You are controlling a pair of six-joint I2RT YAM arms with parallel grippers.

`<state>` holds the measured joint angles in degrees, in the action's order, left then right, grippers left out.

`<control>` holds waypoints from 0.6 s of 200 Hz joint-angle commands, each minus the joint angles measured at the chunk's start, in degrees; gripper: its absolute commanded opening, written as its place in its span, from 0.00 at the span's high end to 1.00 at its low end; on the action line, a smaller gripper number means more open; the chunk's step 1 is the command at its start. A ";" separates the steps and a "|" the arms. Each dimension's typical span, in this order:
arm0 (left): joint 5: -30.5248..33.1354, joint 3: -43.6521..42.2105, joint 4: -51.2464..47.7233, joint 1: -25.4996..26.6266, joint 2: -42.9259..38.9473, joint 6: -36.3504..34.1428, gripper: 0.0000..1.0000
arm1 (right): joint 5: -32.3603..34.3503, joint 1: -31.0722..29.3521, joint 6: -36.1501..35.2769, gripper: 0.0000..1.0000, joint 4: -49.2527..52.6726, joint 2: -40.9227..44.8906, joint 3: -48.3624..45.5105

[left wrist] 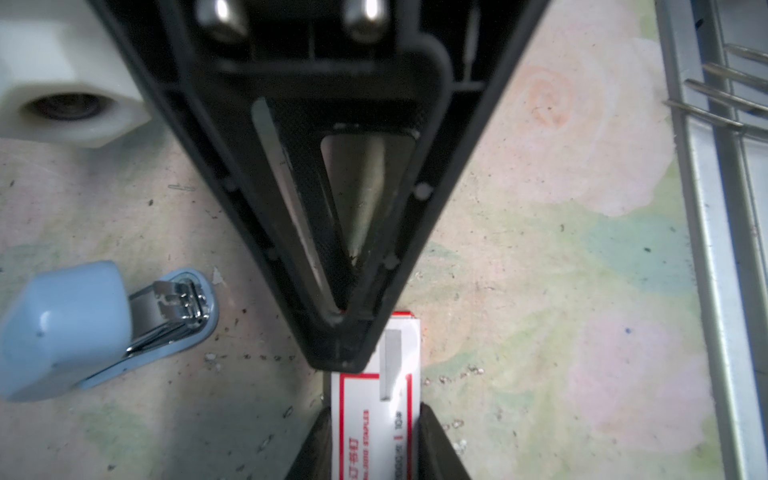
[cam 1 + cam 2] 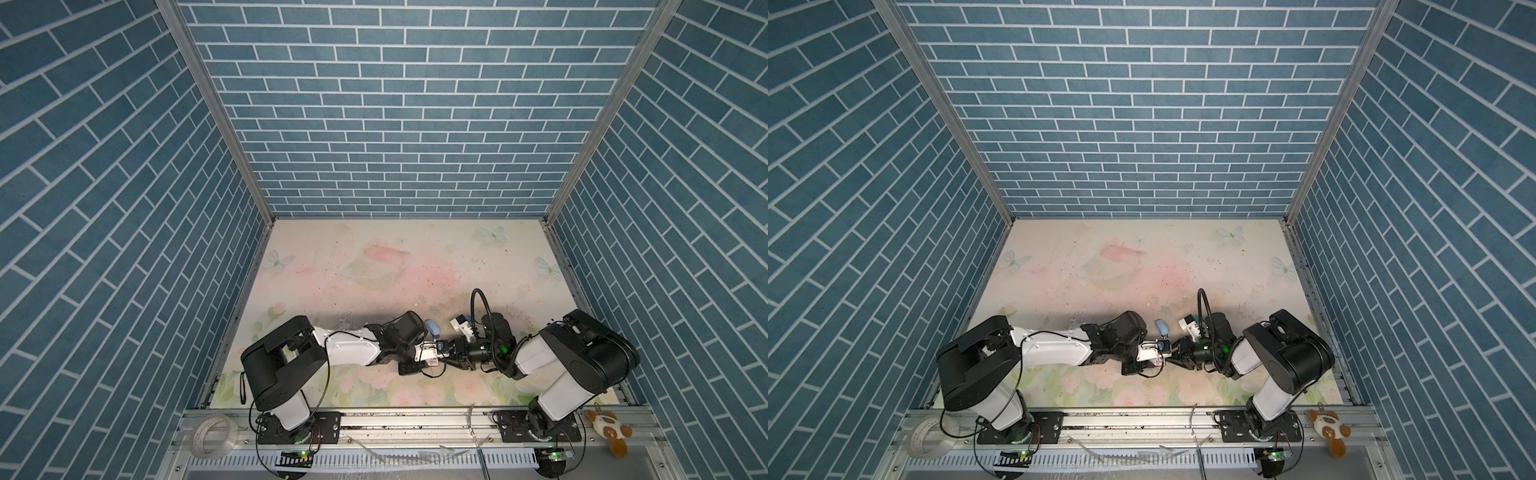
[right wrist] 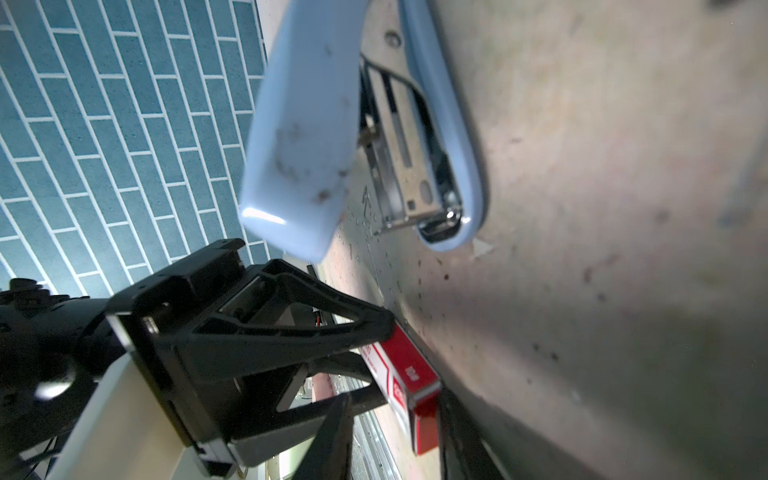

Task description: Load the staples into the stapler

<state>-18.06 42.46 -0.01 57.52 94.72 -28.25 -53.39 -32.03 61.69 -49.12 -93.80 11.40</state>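
Cardboard box point(image 1: 370, 440) pinched at one end.
Left gripper point(image 1: 374, 415) clamps it, right gripper point(image 3: 397, 399) part open at the other end; staples unseen; glossy pale-blue stapler point(image 1: 66, 324), hinged open, steel channel showing, lies just beside on the floral table point(image 1: 540, 291).

My top views bright, even, sharp. My wrist views softer: stapler point(image 3: 303, 137) close, blurred, glare on its tip; heavy shadow across mat point(image 3: 623, 353).
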 commanded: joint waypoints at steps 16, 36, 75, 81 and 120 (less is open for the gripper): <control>0.49 0.34 -3.54 0.72 2.58 -0.59 0.69 | 0.97 -0.49 -0.42 0.68 2.86 2.66 -0.23; 0.15 0.43 -4.54 0.69 2.00 -0.27 0.65 | 2.58 -0.49 -1.80 0.67 5.67 5.13 -0.83; -0.15 0.00 -4.67 0.84 1.22 1.22 0.54 | 4.05 -0.48 -2.81 0.66 9.04 8.64 -0.80; 0.19 -0.07 -4.51 0.84 1.13 1.31 0.54 | 3.76 -0.44 -2.80 0.66 9.12 8.72 -0.73; 0.91 -0.31 -4.71 0.92 0.37 1.36 0.54 | 2.35 -0.47 -2.69 0.66 8.06 7.00 -0.47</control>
<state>-18.00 42.96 -0.54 57.82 94.96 -27.16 -50.59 -32.21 60.58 -41.12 -86.04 11.00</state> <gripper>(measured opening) 0.466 0.339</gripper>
